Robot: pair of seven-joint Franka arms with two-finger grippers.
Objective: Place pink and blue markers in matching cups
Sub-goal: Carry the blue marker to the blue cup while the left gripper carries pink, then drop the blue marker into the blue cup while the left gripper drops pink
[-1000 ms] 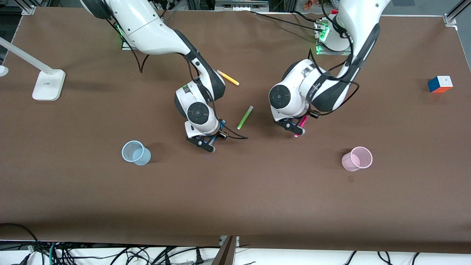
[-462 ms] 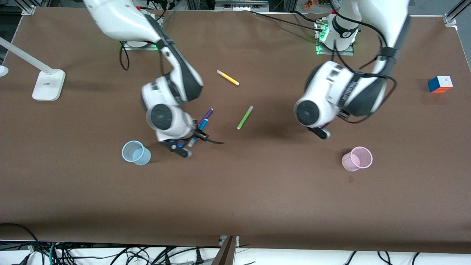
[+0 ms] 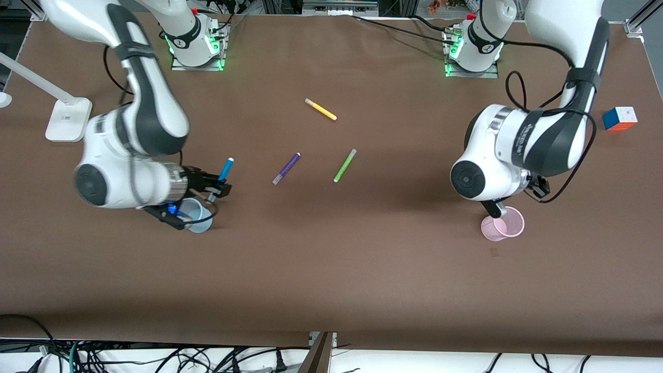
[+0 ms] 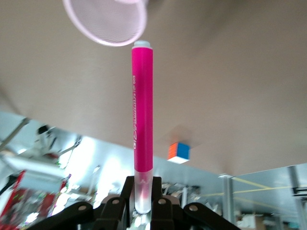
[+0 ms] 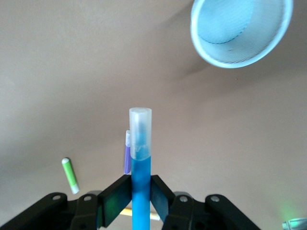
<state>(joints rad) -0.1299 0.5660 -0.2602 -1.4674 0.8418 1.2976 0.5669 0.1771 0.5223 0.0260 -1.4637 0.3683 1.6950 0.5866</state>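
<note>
**Both markers held beside their cups**

Right gripper (image 5: 140, 194), fingers clamped on the blue marker (image 5: 141, 158): the pen's long axis runs out from the fingers, capped end leading, with the blue cup (image 5: 241, 29) ahead and off to one side of that axis. Left gripper (image 4: 143, 194), fingers clamped on the pink marker (image 4: 142, 108): its tip is still short of the rim of the pink cup (image 4: 105, 21). Each arm is at its own cup on the surface (image 3: 362, 259).
</note>
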